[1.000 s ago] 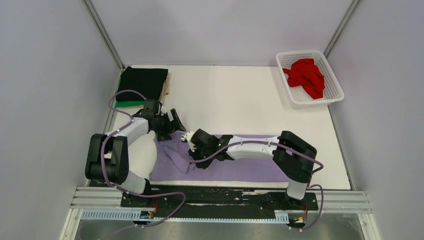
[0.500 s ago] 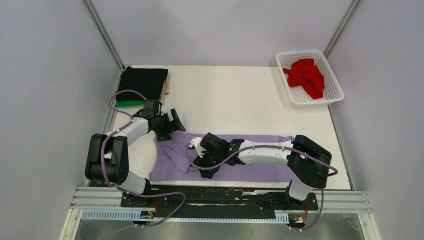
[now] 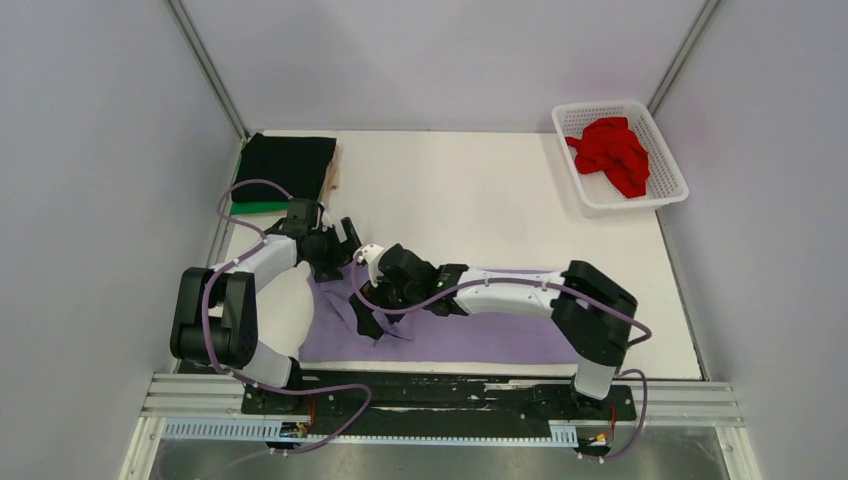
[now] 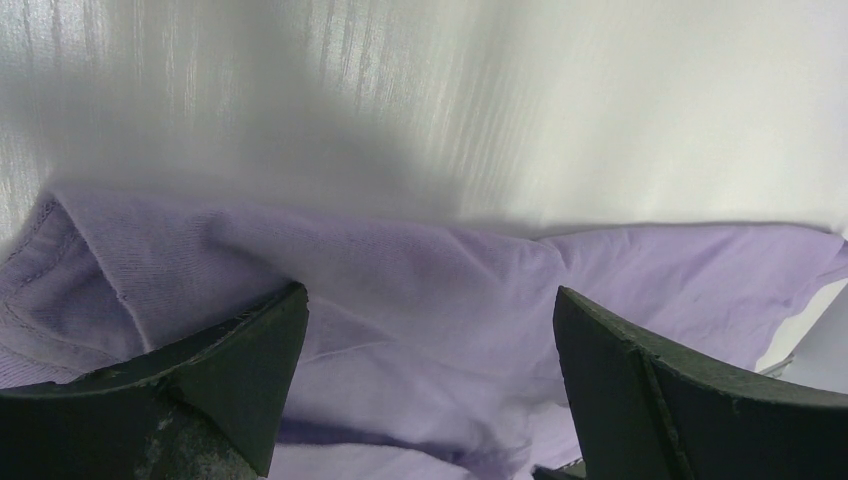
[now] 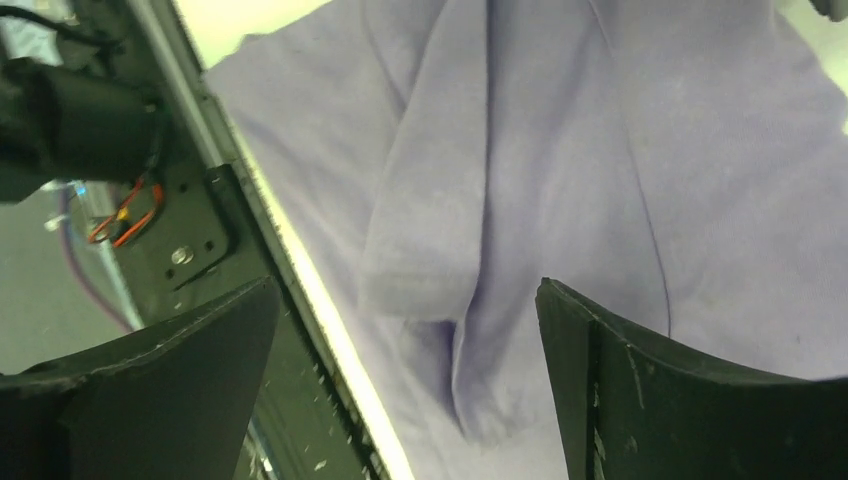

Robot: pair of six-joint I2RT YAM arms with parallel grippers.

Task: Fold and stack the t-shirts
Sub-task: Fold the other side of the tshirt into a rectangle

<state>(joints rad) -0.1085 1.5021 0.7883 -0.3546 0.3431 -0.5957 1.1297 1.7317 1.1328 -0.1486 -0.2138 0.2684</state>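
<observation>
Left pincer (image 3: 338,246) spread wide, nothing btwn its fingers. It hovers right at the far-left corner of the lavender t-shirt (image 3: 470,338); in its wrist view the cloth edge sits just below & ahead of the tips, bare white desk (image 3: 480,200) beyond. Right pincer (image 5: 408,290) also spread, fingers well apart, pinching nothing. A rumpled fold of the lavender cloth lies directly under its gap, w/ a long crease running away from it. Right arm reaches across the shirt from the right side, so the two pincers are near each other, the right one just on the near side of the left. Shirt lies along the desk's near edge, bunched up under the right pincer, smoother further back along that arm. Well behind the left pincer, at the far-left corner of the desk: black t-shirt (image 3: 288,162) folded on top of the green t-shirt (image 3: 256,208), only a green strip showing. Way off to the far right of both pincers, red t-shirt (image 3: 612,150) crumpled inside the white basket (image 3: 668,196).
</observation>
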